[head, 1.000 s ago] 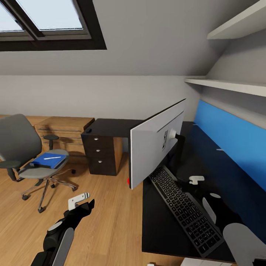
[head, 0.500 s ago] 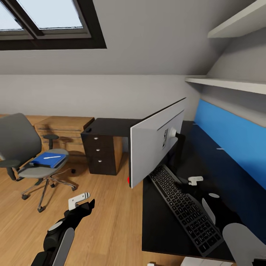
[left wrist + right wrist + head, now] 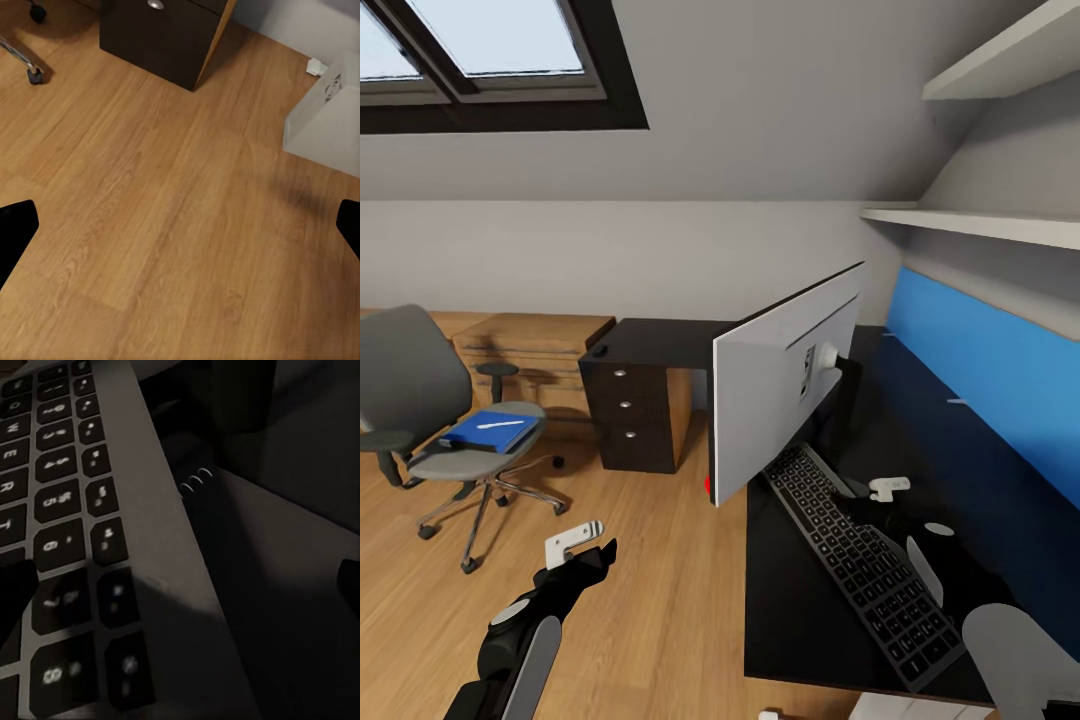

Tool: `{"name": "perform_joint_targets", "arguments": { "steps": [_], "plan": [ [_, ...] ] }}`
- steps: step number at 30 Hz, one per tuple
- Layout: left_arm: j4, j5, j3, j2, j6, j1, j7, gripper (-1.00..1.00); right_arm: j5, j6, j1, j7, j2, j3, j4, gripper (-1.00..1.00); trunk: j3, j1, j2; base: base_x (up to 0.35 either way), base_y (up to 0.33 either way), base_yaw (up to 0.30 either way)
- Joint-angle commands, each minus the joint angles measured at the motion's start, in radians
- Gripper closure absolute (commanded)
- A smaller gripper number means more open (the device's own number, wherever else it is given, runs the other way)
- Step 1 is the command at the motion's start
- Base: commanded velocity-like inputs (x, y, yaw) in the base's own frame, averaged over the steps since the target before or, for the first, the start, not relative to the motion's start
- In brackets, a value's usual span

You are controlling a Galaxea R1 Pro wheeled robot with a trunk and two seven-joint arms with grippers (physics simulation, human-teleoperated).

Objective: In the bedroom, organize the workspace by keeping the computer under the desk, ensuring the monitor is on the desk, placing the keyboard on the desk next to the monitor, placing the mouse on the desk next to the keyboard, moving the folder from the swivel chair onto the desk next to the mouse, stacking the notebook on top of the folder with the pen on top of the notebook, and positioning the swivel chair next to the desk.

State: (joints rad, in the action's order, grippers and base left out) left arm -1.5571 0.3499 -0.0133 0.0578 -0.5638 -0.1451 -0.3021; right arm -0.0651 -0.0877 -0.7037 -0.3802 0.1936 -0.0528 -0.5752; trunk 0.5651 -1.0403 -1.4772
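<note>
1. Up front, the desk [image 3: 800, 620] runs along the right of the head view, glossy black top against a blue back panel [image 3: 1000, 370], with its black drawer unit [image 3: 628, 415] at the far corner.
2. On the desk stands the monitor [image 3: 780, 395], its silvery back toward the camera and a red light at its lower corner.
3. Just beside the monitor's foot lies the keyboard [image 3: 865, 565], running lengthwise along the desk.
4. Over the desk, close to the keyboard's far long edge, hangs the right gripper [image 3: 888, 488]. In its wrist view the dark fingertips [image 3: 13, 596] sit at opposite sides, spread wide with nothing between them but the keyboard [image 3: 82, 540] edge and dark desk surface.
5. Over the plank floor [image 3: 650, 600] hangs the left gripper [image 3: 574, 538]. In its wrist view the fingertips [image 3: 15, 229] are likewise far apart and empty, with bare floor [image 3: 165, 225] beneath; the drawer unit [image 3: 161, 34] and a pale grey box [image 3: 330, 124] lie beyond.
6. Well apart from the desk, at the far left, stands the chair [image 3: 430, 420], in front of an oak dresser [image 3: 535, 355].
7. On the chair seat lies the blue folder [image 3: 490, 432], with the white pen [image 3: 493, 423] on top.
8. Overhead, a skylight [image 3: 490, 60] is set in the sloped wall, and pale shelves [image 3: 980, 230] hang above the desk.
</note>
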Motion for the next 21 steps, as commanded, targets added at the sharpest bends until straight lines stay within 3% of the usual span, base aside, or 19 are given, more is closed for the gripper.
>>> {"name": "perform_joint_targets", "arguments": {
  "steps": [1,8,21],
  "plan": [
    [-0.001,0.011,-0.001,0.001,-0.004,-0.001,-0.007,-1.0,-0.007,-0.009,0.0,-0.006,0.0,-0.004,-0.002,-1.0,0.001,0.0,-0.001,0.0,0.0,0.0],
    [-0.002,0.011,-0.001,0.001,-0.004,-0.001,-0.007,-1.0,-0.007,-0.009,0.0,-0.006,0.0,-0.004,-0.002,-1.0,0.001,0.0,-0.001,0.0,0.0,0.0],
    [-0.003,0.011,0.001,0.001,-0.004,0.0,-0.007,-1.0,-0.007,-0.008,0.0,-0.006,0.0,-0.004,-0.001,-1.0,0.029,-0.035,-0.064,0.0,0.0,0.0]
  ]
}}
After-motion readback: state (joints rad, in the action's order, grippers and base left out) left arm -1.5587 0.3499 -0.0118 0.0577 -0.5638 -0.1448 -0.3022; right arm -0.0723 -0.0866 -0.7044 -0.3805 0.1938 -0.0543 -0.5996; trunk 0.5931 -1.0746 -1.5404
